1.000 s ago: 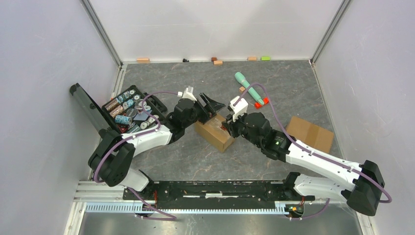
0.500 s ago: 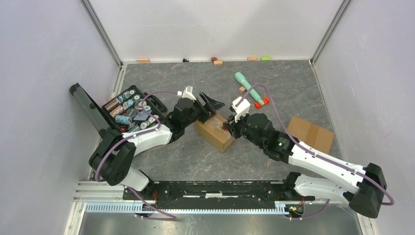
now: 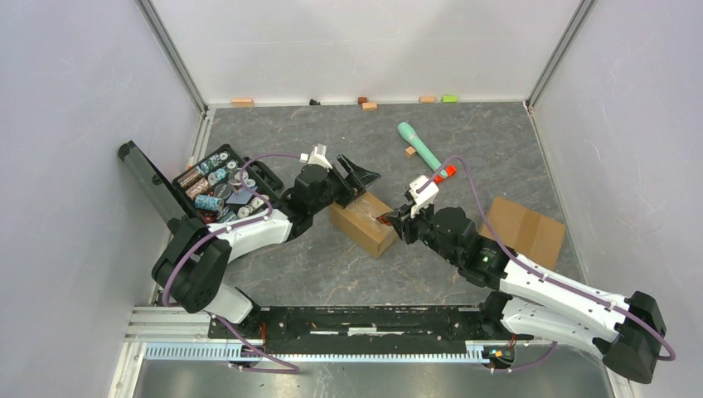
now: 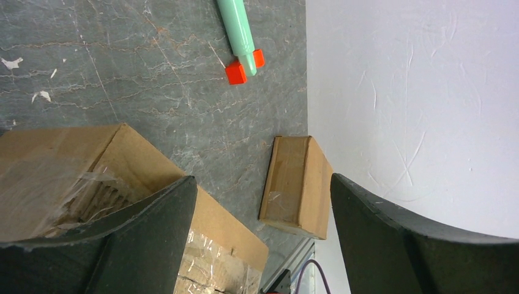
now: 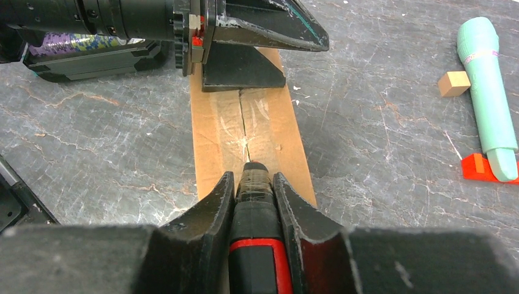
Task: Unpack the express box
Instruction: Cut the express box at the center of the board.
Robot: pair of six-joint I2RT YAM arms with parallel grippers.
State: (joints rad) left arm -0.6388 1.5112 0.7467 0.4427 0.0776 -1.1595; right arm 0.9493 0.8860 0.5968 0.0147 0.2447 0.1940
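Note:
The express box [image 3: 362,222] is a brown cardboard box with a clear-taped seam, lying mid-table; it also shows in the right wrist view [image 5: 245,131] and the left wrist view [image 4: 61,165]. My left gripper [image 3: 362,186] is open, with one finger resting on the box's far end and the other above it; in the left wrist view [image 4: 262,180] nothing lies between its fingers. My right gripper [image 3: 396,220] is shut on a black and red cutter [image 5: 257,245], whose tip touches the tape seam near the box's near end. The seam shows a split line.
A second cardboard box [image 3: 524,225] lies at the right. A mint green pen-shaped thing [image 3: 419,143] with red blocks [image 3: 445,172] lies behind the right arm. An open black case [image 3: 217,186] of small items stands at the left. Small blocks line the back wall.
My right arm has drawn back to the lower right, with the cutter's tip staying at the box's right end. The left gripper and the box have not moved.

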